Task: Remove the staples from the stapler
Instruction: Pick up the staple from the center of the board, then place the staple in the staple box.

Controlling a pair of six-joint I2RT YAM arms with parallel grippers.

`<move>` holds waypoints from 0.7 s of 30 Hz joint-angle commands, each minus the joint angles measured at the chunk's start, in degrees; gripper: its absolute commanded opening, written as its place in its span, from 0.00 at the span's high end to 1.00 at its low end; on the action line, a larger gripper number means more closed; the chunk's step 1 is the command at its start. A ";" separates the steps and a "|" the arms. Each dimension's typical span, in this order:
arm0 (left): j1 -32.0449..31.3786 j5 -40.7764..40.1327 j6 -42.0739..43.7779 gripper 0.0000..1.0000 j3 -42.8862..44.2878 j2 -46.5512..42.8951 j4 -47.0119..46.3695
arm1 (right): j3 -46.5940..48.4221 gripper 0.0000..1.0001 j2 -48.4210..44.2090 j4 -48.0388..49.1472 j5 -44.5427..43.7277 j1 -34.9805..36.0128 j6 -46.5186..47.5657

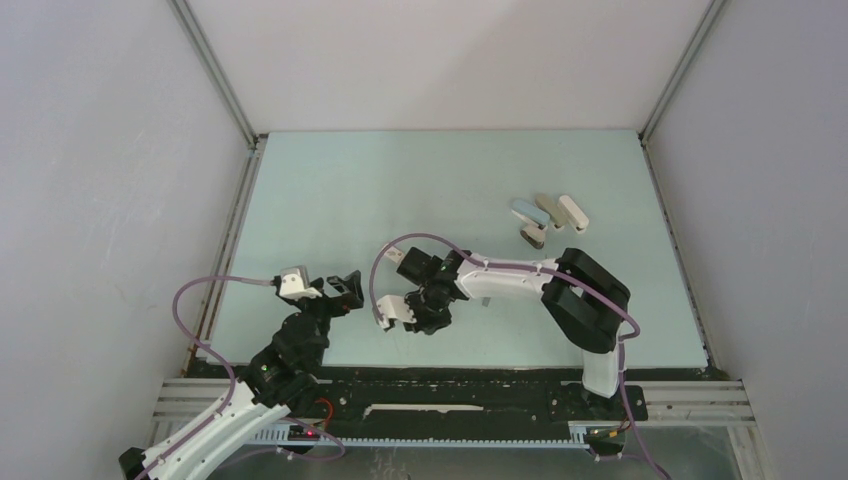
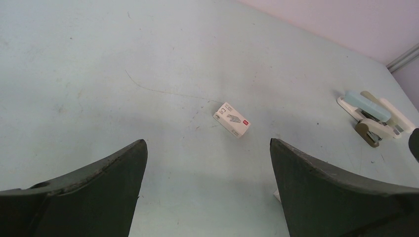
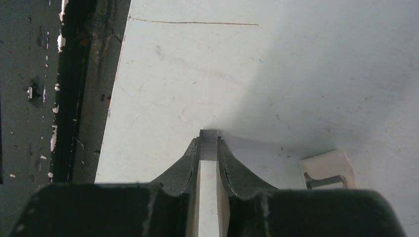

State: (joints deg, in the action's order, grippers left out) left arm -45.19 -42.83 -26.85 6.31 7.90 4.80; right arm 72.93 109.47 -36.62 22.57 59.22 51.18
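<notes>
The slim pale-blue stapler (image 1: 523, 209) (image 2: 368, 105) lies at the far right of the table, in a small cluster of similar items. My right gripper (image 1: 412, 318) (image 3: 209, 140) is low over the table's near middle. It is shut on a short grey ribbed strip, the staples (image 3: 209, 144), pinched at its fingertips. It is well away from the stapler. My left gripper (image 1: 347, 292) (image 2: 207, 143) hovers to its left, wide open, with nothing between its fingers.
A small white labelled box (image 2: 231, 119) lies mid-table ahead of the left gripper. A squat grey-brown item (image 1: 533, 236) (image 2: 368, 132) and pale stick-shaped ones flank the stapler. A whitish plastic piece (image 3: 326, 168) lies beside the right fingers. The dark near table edge (image 3: 74, 98) is close.
</notes>
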 commanded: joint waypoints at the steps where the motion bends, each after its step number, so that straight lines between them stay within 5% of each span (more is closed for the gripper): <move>1: 0.36 0.03 1.13 0.00 -1.21 -0.26 -1.66 | 1.33 0.81 -3.78 1.22 1.54 -0.84 -2.48; 21: 0.31 0.29 1.20 0.00 -1.21 -0.34 -1.64 | 3.99 0.80 -6.44 -0.87 5.38 -2.34 -7.91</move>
State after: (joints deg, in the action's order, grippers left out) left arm -45.19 -42.74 -26.85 6.31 7.90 4.80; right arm 74.54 106.74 -37.34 26.28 58.26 45.41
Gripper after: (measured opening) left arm 0.996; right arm 0.197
